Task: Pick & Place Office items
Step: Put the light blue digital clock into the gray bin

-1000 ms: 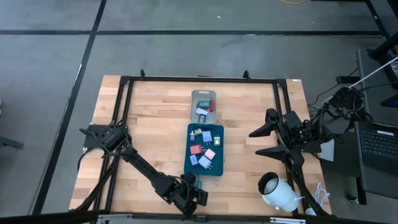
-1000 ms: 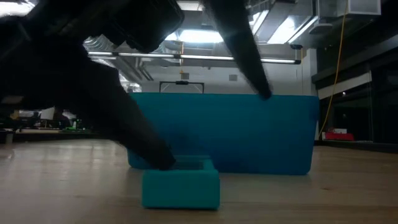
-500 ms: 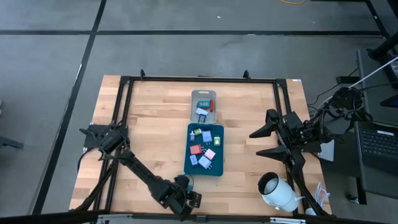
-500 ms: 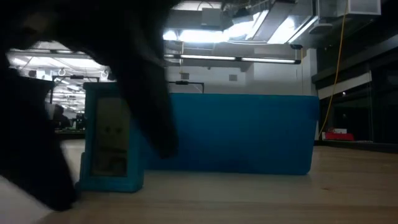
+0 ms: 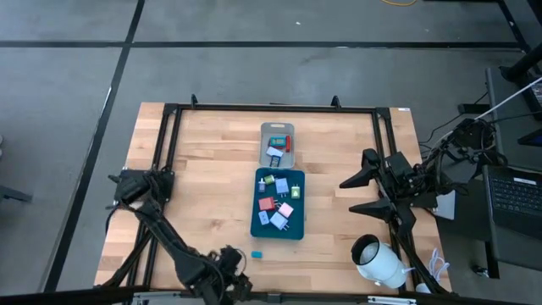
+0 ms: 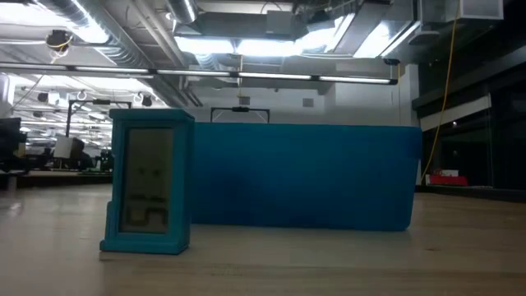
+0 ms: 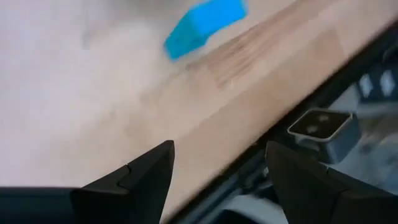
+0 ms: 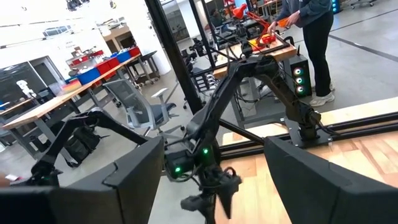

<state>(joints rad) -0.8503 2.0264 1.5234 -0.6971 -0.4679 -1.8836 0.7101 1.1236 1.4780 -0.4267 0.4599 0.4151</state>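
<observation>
Low view: teal item (image 6: 148, 182) upright beside tray (image 6: 304, 175).

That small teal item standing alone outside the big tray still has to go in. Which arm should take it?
Left, probably. The left gripper is open and empty at the table's near edge, just beside the teal item, which stands upright near the dark-teal tray. The right gripper waits open, farther away beyond that tray.

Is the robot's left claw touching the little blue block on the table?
Apart. In the high view, bare wood shows between the left gripper and the little blue block; the left wrist view shows its open fingers well clear of it.
</observation>
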